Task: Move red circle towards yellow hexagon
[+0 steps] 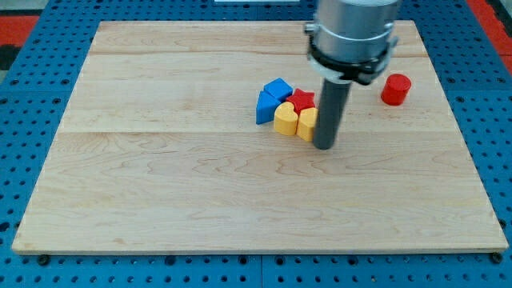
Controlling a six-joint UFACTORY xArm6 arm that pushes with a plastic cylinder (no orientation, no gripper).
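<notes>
My tip (pixel 324 146) beside yellow blocks; red circle (pixel 395 89) well apart, upper right.

One view, raised, angled down on the wooden board (pixel 160 200), fairly near

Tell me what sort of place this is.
Probably a robotics lab bench: a wooden board lies on a blue perforated base, small coloured blocks like the red circle sit on it, and my tip touches down beside the yellow blocks.

The wooden board (pixel 160 176) carries a red circle (pixel 395 90) apart from clustered blue, red and yellow blocks (pixel 286 108).
</notes>
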